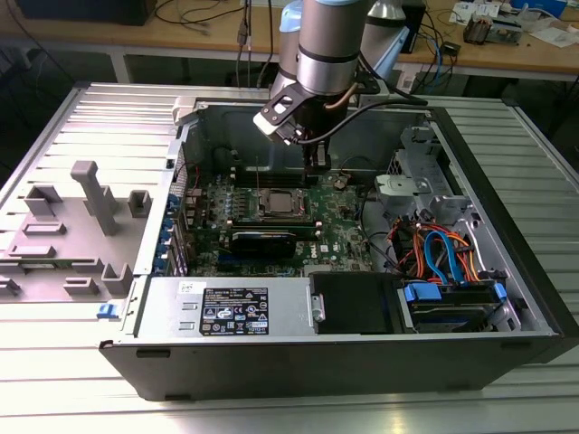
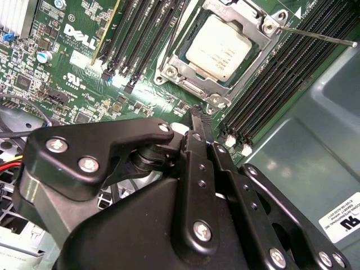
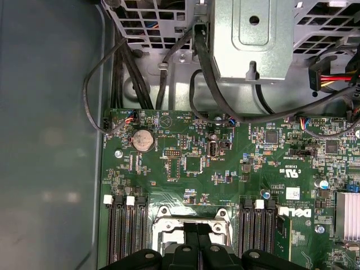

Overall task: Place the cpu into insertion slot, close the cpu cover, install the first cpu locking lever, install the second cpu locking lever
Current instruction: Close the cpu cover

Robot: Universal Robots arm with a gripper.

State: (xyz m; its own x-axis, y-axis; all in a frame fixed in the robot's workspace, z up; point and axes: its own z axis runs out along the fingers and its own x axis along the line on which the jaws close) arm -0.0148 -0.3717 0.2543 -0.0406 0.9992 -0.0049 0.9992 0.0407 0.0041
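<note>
- The gripper (image 2: 197,115) has its two fingers pressed together with nothing visible between them. It hangs low over the board (image 3: 191,163) inside the open case (image 1: 507,226).
- The cpu (image 2: 219,48) already sits in the socket, just beyond the fingertips. In the exterior view it lies close beside the gripper (image 1: 317,165), toward that view's left and a little nearer the camera.
- The cover (image 2: 260,25) lies flat around the cpu as a silvery frame, with the chip's top showing through its cut-out, so I judge it closed.
- A lever (image 2: 320,36) shows as a thin metal rod. It starts at the cover corner farthest from the fingertips and runs out over the memory slots (image 2: 281,84) beside the socket.
- Its long axis crosses the slots at an angle and it ends well clear of the frame, so I judge it unlatched.
- A second thin rod (image 2: 177,31) runs along the opposite side of the socket. I cannot tell whether it is hooked down.
- In the first wrist view the closed fingertips (image 3: 198,239) overlap the near edge of the socket frame. The fingers point straight down at the board, and the nearest frame corner is just beside the tip.
</note>
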